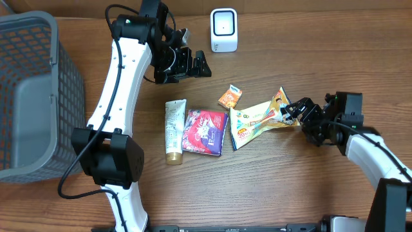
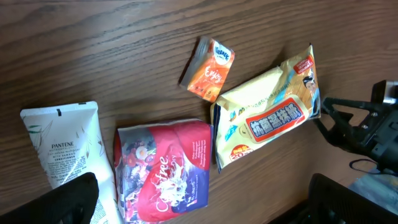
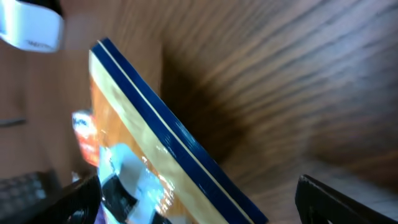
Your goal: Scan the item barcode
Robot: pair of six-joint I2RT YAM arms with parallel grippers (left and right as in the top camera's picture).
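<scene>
Right fingers (image 3: pixel 348 202) are standing wide apart, clamped on nothing, and the flat yellow-and-orange plastic packet (image 1: pixel 257 120) is poking its right end up between them, as the right wrist view shows. That packet is lying right of the middle of the wooden bench (image 1: pixel 290 187), its right corner tilting up off the wood. No barcode is showing on its upper face.

As I judge it, the task is only beginning: no grip is made and nothing is being presented to the small white box-shaped scanner (image 1: pixel 223 30), which is standing near the far edge, well apart from the packet. Closing, lifting, carrying and turning the code toward the scanner are all left.

Left fingers (image 2: pixel 56 202) are also gaping, holding nothing, hovering above the bench near the scanner. A small orange sachet (image 1: pixel 229 97) is lying just beside the packet's far side, and a red printed pouch (image 1: pixel 205 132) is sitting at its left.
</scene>
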